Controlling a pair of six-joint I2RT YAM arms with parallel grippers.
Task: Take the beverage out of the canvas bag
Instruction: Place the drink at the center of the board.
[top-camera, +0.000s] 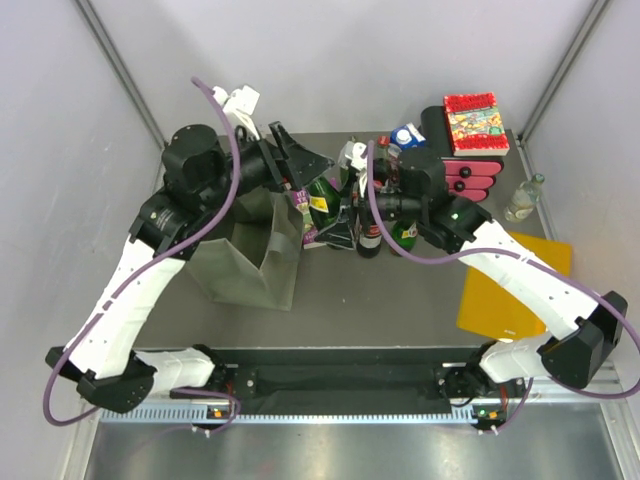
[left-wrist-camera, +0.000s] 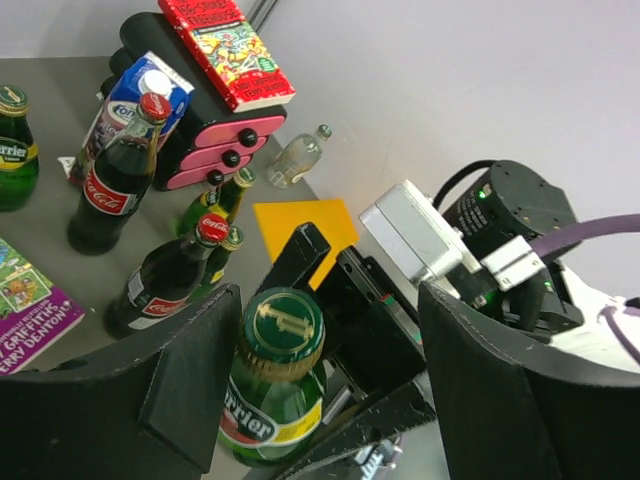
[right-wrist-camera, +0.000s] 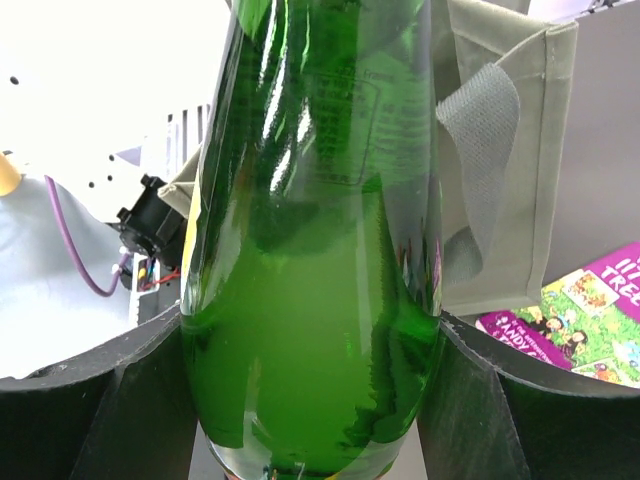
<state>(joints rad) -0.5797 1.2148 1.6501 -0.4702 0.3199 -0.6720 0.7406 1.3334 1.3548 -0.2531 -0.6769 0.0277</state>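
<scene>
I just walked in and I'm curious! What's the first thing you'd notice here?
A green Perrier bottle is pinched in the right claw near the middle of the table, its cap between the fingers of the open left claw. To its left in the top view slumps the olive canvas bag. At the far right corner, a pink drawer box carries a bright red book.
</scene>
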